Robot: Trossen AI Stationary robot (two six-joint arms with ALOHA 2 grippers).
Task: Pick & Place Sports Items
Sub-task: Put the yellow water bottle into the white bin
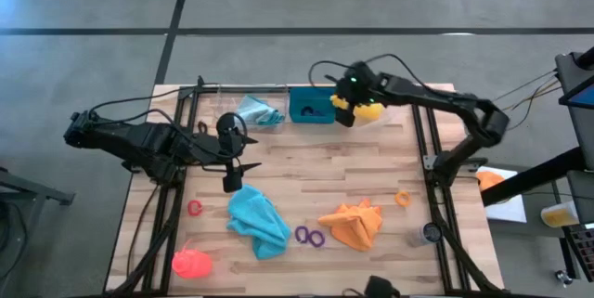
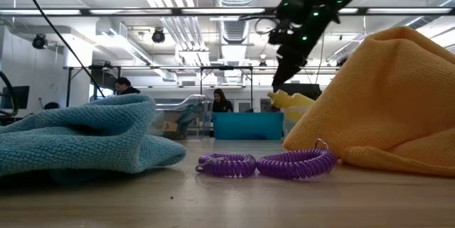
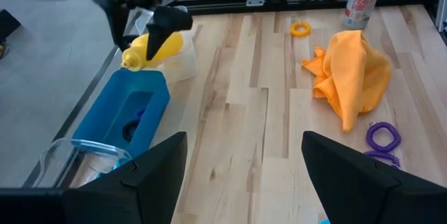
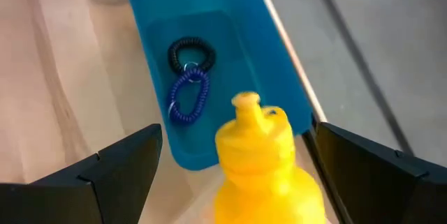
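Observation:
A yellow bottle (image 4: 257, 165) lies tilted in a clear tray (image 3: 183, 62) just right of the teal bin (image 1: 311, 106), its cap toward the bin. My right gripper (image 4: 236, 132) hovers over it, open, one finger on each side of the cap and apart from it. My left gripper (image 1: 232, 177) hangs open above the table's left half, just beyond the teal cloth (image 1: 257, 222). On the wood lie an orange cloth (image 1: 355, 226), purple rings (image 1: 311, 236), an orange ring (image 1: 402, 198), a red ring (image 1: 194, 208) and a pink-red bottle (image 1: 192, 263). A pale blue cloth (image 1: 260, 110) lies left of the bin.
A black and a blue coil ring (image 4: 187, 77) lie inside the bin. A drink can (image 3: 363, 1) stands near the table's right edge. Black frame rails (image 1: 422, 140) run along both sides. Bare wood shows in the table's middle, between the bin and the cloths.

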